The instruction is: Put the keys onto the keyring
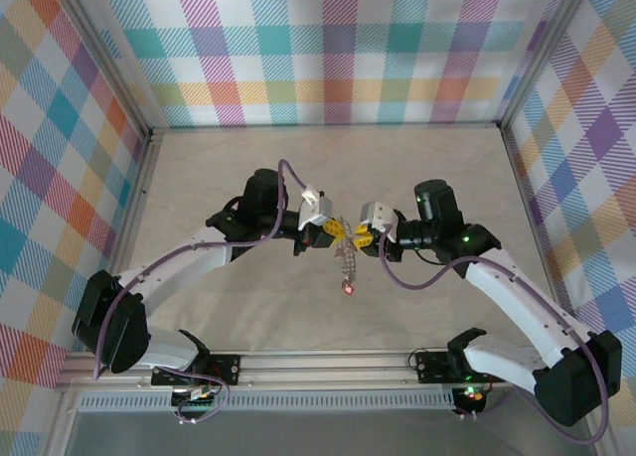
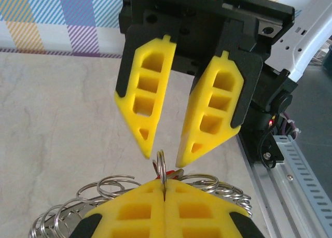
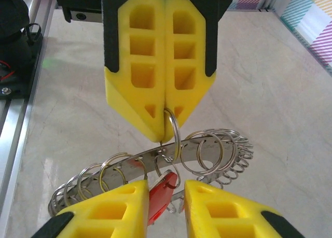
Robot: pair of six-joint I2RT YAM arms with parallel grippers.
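Fingers (image 1: 331, 238) of left gripper (image 1: 341, 240) and right gripper (image 1: 356, 241) meet mid-table overhead, walls (image 1: 328, 59) well apart, keyring (image 1: 346, 262) stretching nearward. Left wrist: left pair pinches a keyring loop. Right wrist: right pair stands spread, a red key (image 3: 161, 196) between them.

Left gripper (image 3: 164, 135) and right gripper (image 3: 166, 186): yellow plastic fingers, matt, faintly grainy, moulded with hollow cells; backing plates (image 3: 110, 36) black plastic, matt and smooth. Keyring (image 3: 136, 159): bare silvery metal, a flat polished band strung with thin wire loops, all bright and reflective. Key (image 3: 160, 199): red head, glossy, plastic-looking; shaft too hidden to judge. Table (image 1: 248, 178): pale marble-patterned top, smooth, soft sheen with blurred reflections. Walls (image 1: 328, 49): plaid print, matt, cloth or paper, cannot tell. Near rail (image 1: 328, 362): grey extruded metal, dull brushed finish. Left arm (image 1: 189, 267), right arm (image 1: 527, 307): white semi-gloss plastic shells, black matt joints.
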